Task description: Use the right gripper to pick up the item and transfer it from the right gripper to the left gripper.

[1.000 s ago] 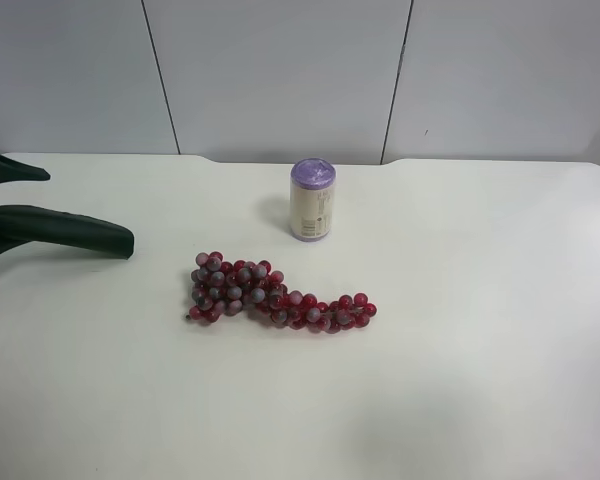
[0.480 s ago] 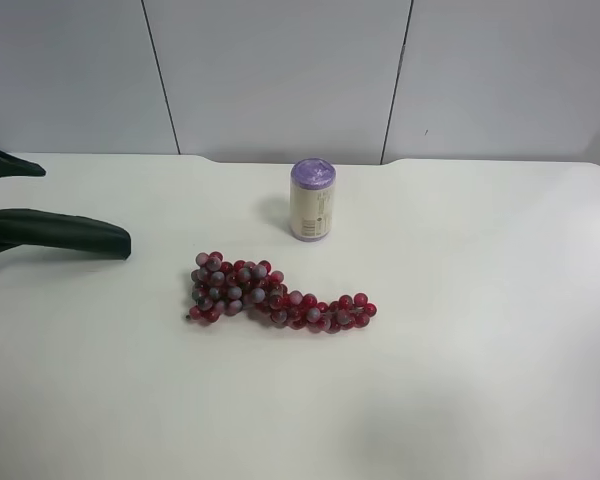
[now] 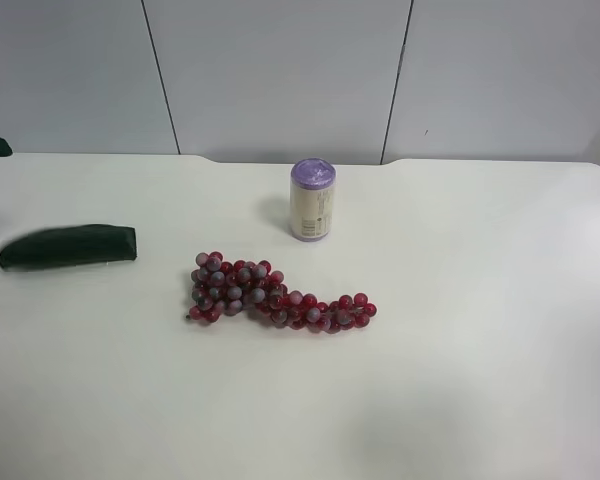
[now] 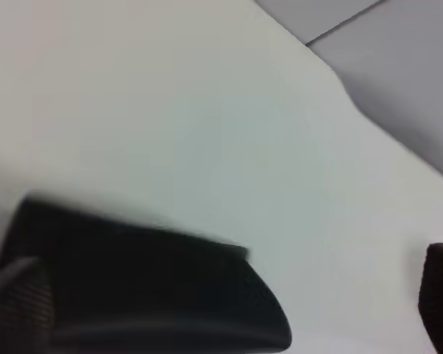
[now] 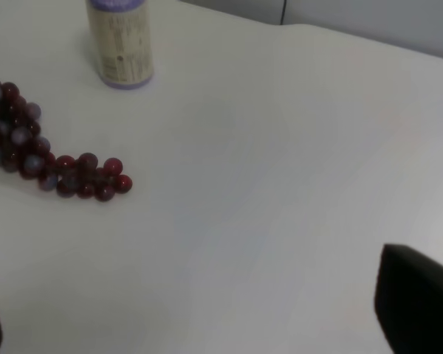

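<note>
The item (image 3: 67,247) is lying loose on the table (image 3: 460,380) at the exterior high view's left, well apart from the grape bunch (image 3: 277,293) and can (image 3: 313,199). The left gripper (image 4: 229,295) and right gripper (image 5: 207,317) are both holding their fingers wide and gripping nothing, so no handover is showing. Both grippers are being cut off at the frame edges, and the left wrist view is blurring the item (image 4: 140,295).

A lab-style test bench: a plain white table (image 3: 460,330) fills the frame below bare grey wall panels (image 3: 280,70) with dark seams across the top. Only props lie on it: grapes (image 3: 275,292), a can (image 3: 313,199), a pouch (image 3: 68,246).
</note>
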